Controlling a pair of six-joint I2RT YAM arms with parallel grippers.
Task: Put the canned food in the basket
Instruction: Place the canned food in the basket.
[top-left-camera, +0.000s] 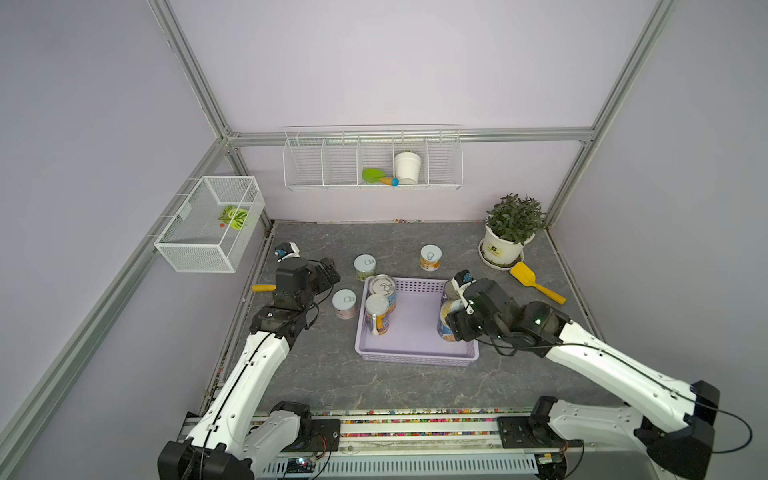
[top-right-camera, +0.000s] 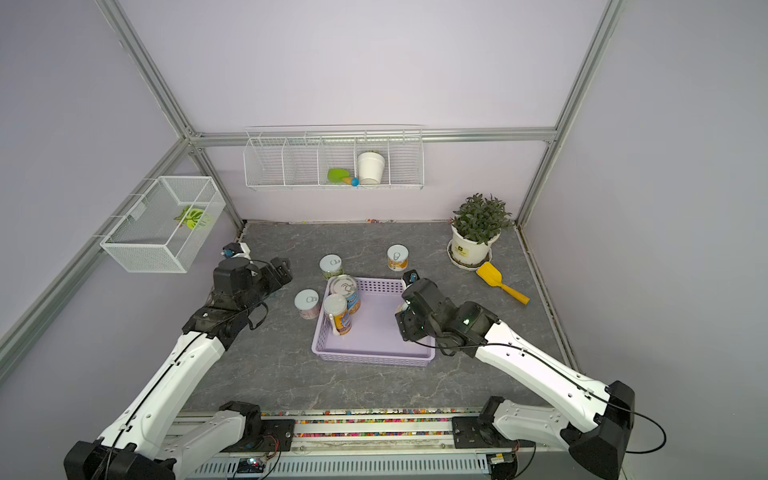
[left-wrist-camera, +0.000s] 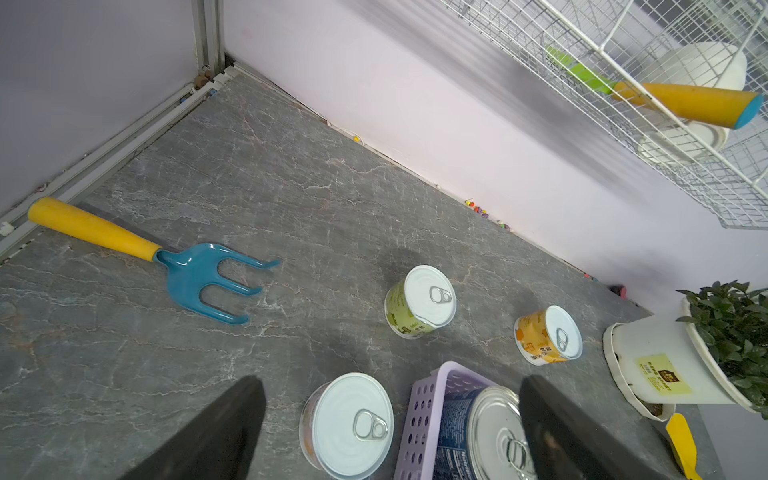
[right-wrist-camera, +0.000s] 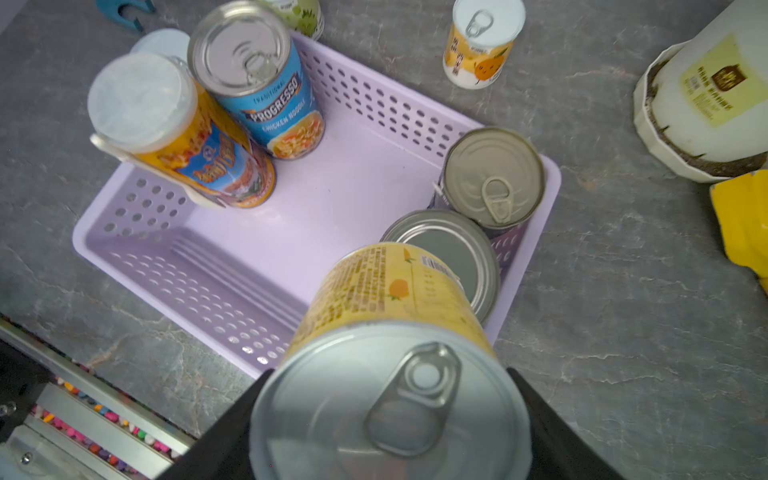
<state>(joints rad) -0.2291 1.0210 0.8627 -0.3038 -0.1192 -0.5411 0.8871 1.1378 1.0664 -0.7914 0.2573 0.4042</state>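
Right pincer (right-wrist-camera: 386, 415) pinching tilted yellow-labelled can (right-wrist-camera: 390, 291) over right wall of lavender basket (top-left-camera: 415, 357). Basket's near half bare. Four tall cans (right-wrist-camera: 257, 83) line its side walls. Left pincer (left-wrist-camera: 392, 419) spread above desk (top-left-camera: 324, 374), left of basket. Three short cans (top-left-camera: 365, 267) outside, left and beyond.

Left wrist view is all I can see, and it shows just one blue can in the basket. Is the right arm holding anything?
Observer: Yes. The right gripper is clamped on a yellow-labelled can, over the right side of the basket.
Operator: How many cans stand inside the basket?
Observer: Four: the blue can, an orange can with a plastic lid, a pull-tab silver can and a plain-topped silver can, these last two by the right wall.
Operator: Any free room?
Observer: The basket's middle is bare.
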